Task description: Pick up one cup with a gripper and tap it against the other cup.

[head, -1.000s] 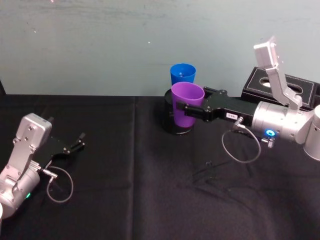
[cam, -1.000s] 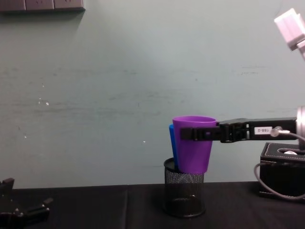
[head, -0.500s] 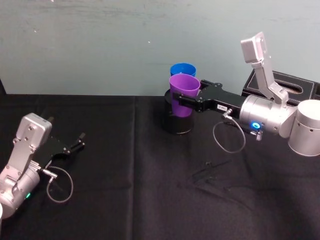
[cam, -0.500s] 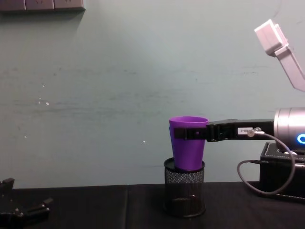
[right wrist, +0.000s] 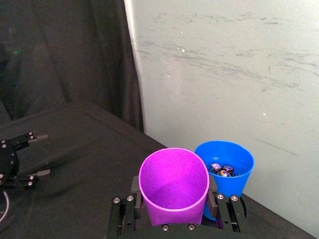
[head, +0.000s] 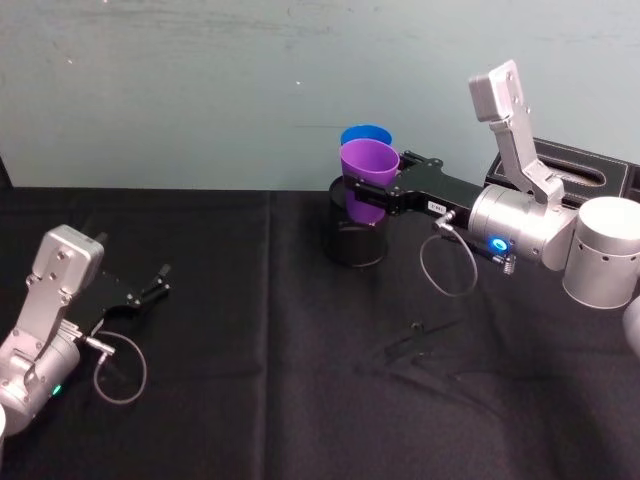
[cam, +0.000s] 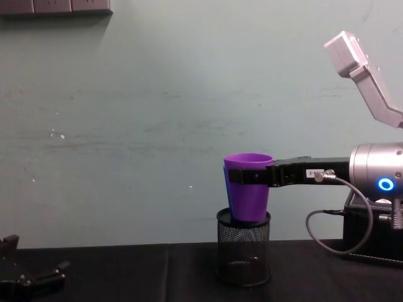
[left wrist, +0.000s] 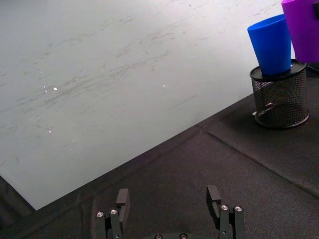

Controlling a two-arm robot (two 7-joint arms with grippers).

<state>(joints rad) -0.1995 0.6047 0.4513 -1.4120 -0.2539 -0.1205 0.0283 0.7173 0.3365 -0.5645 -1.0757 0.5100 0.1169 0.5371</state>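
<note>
The purple cup (head: 367, 172) hangs upright in the air, with my right gripper (head: 368, 190) shut on its sides below the rim. It sits just in front of the blue cup (head: 366, 136), close against it. The blue cup (left wrist: 271, 45) stands on top of a black mesh pen holder (left wrist: 279, 97). From the right wrist, the purple cup (right wrist: 173, 186) overlaps the blue cup (right wrist: 227, 167), which holds a few small items. In the chest view the purple cup (cam: 249, 192) hides nearly all of the blue one. My left gripper (left wrist: 168, 201) rests open at the left, far from both.
A black box (head: 580, 165) stands at the back right behind my right arm. The black cloth-covered table (head: 300, 380) runs to the pale wall. Some small dark shadows (head: 420, 340) lie on the cloth in front of the pen holder.
My right gripper has carried the purple cup back toward the wall, up against the blue cup. The left arm has not moved.
</note>
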